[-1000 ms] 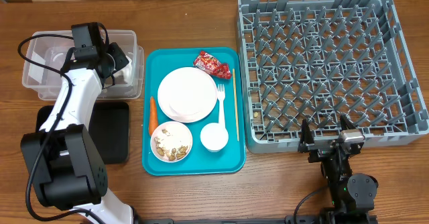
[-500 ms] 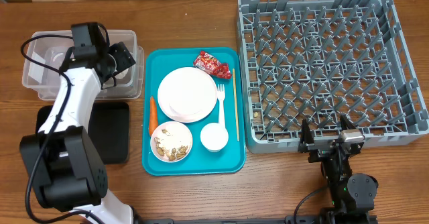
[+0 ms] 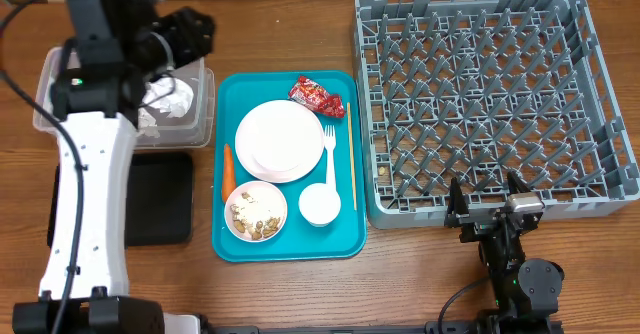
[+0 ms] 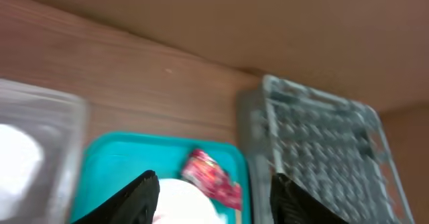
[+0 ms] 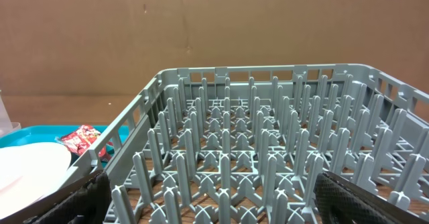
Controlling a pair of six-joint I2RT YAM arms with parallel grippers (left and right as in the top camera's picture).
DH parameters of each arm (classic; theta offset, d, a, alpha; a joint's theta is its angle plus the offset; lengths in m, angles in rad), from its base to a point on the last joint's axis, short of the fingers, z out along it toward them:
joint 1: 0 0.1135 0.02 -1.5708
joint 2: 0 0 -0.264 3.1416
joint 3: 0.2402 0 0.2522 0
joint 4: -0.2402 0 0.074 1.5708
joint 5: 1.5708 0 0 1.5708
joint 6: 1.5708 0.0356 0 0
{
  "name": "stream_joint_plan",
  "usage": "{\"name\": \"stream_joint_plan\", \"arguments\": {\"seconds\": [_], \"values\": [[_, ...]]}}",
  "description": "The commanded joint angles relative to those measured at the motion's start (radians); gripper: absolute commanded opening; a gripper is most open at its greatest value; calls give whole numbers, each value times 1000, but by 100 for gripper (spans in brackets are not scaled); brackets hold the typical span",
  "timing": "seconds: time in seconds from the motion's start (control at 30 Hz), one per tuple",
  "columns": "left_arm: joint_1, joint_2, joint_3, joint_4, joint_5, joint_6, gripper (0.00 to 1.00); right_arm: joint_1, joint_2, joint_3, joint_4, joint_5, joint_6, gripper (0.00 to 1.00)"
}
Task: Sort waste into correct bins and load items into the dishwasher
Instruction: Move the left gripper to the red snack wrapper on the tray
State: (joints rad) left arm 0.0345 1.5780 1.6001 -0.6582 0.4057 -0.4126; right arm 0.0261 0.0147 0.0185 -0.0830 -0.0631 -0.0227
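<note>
Left gripper [image 4: 213,184] high near the far edge of the clear tub [image 3: 207,99], jaws spread and empty, crumpled napkins [image 3: 165,104] in the tub below it, red wrapper [image 3: 317,96] apart on the teal tray [image 3: 290,246], right gripper [image 3: 487,209] agape, empty, just before the rack [image 3: 480,94].

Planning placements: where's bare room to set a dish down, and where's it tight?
Free: the rack, no dishes in it; the black tray, where visible; table in front of the teal tray. Crowded: that tray, packed with plate, bowl, cup, fork; tub holds napkins.
</note>
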Motion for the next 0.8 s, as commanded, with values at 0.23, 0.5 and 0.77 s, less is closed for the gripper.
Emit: {"name": "stream_joint_plan", "arguments": {"seconds": [0.23, 0.5, 0.77], "values": [[-284, 48, 8, -14, -212, 8, 52, 0, -11, -11, 5, 2, 0, 100], [-389, 129, 9, -18, -285, 56, 56, 0, -11, -11, 5, 2, -1, 100], [-396, 255, 15, -14, -275, 76, 60, 0, -11, -11, 5, 2, -1, 100]]}}
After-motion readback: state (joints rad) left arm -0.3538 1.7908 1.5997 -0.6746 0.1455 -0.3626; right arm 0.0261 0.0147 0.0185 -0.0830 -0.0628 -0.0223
